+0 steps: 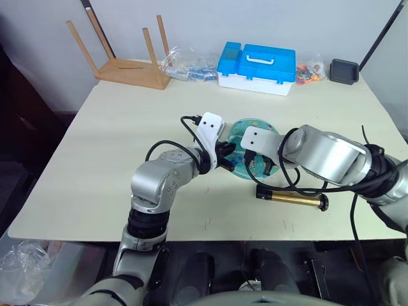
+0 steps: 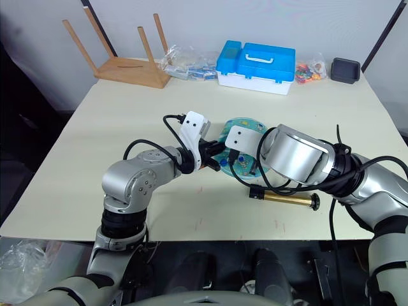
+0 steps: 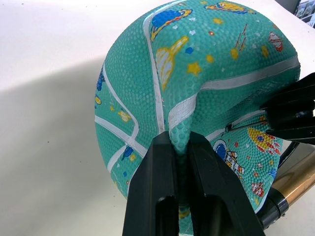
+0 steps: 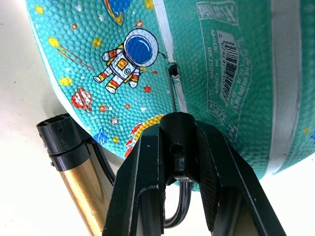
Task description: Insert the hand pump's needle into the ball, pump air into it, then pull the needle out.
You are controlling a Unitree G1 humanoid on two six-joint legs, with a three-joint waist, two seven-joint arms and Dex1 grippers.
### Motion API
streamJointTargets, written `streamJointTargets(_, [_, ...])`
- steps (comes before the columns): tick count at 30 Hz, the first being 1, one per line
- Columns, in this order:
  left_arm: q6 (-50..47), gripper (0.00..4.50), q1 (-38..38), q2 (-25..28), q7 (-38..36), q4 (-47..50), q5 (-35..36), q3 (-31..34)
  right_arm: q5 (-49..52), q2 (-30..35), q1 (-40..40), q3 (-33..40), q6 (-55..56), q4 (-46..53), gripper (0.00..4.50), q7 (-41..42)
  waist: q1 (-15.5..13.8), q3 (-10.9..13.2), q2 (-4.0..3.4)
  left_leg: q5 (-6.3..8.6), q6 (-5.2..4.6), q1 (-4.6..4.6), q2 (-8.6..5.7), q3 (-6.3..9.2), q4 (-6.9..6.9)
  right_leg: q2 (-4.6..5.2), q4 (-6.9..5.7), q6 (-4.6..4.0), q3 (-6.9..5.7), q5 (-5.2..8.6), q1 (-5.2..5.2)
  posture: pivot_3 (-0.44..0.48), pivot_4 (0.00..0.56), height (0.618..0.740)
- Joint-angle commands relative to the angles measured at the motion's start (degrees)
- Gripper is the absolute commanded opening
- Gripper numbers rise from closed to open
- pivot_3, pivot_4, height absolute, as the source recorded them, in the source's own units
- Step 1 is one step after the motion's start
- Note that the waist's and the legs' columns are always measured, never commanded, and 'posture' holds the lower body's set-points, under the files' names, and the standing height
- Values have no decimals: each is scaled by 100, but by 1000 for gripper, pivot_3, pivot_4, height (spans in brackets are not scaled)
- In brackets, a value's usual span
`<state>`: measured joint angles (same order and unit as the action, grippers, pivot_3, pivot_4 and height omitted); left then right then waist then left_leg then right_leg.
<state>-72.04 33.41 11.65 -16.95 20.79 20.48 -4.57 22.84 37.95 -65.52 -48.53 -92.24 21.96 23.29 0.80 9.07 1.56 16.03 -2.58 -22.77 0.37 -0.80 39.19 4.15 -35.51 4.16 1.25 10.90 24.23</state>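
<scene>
while the left gripper (image 3: 181,147) pinched a fold of the ball (image 3: 197,88) mid-table, the right gripper (image 4: 178,142) clamped the needle (image 4: 173,93) at its valve; the hand pump (image 1: 292,197) lay just beside.

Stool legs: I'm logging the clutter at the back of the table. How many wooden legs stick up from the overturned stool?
4. The stool lies seat-down at the table's far left corner. Two legs rise at its left end, two at its right end, all splayed upward.

1 ball (image 1: 255,131), 1 hand pump (image 1: 292,198), 2 grippers
</scene>
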Motion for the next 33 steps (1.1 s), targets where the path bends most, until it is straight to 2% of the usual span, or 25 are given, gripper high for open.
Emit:
streamJointTargets(1, [-62,0,-57,24,-6,40,45,-99,-99,10,35,271,-26,-31,339,-113,1,0,0,0,0,0,0,0,0,0,0,0,0,0,0,0,150,740])
streamJointTargets(19, [-76,0,-67,36,-13,45,58,-105,37,-89,188,651,-26,-41,339,-190,3,0,0,0,0,0,2,-1,0,-1,4,-1,0,1,0,0,150,740])
streamJointTargets(33, [-93,0,-103,20,4,60,61,-92,220,-22,157,633,-26,92,339,-229,3,0,0,0,0,-1,2,-1,-1,-1,7,-2,0,1,0,0,150,740])
